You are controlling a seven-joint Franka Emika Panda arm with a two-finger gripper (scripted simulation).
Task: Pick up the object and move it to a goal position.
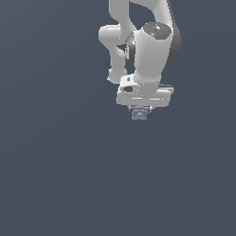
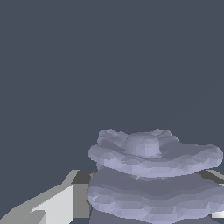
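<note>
Both pictures are a bit dim, with a flat dark blue-grey background all around. Soft light falls from above, so the white arm (image 1: 150, 50) is bright on top and grey underneath. There is no glare, and no shadow shows on the background. The exterior view looks a little soft and grainy. In the wrist view the ridged lump (image 2: 153, 175) is close up, with blocky edges and darker folds between its ridges.

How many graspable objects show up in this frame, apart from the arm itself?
1. The ridged lavender object sits right under the hand, between its fingers; the wrist view shows it close up. Nothing else is visible on the plain grey surface.
</note>
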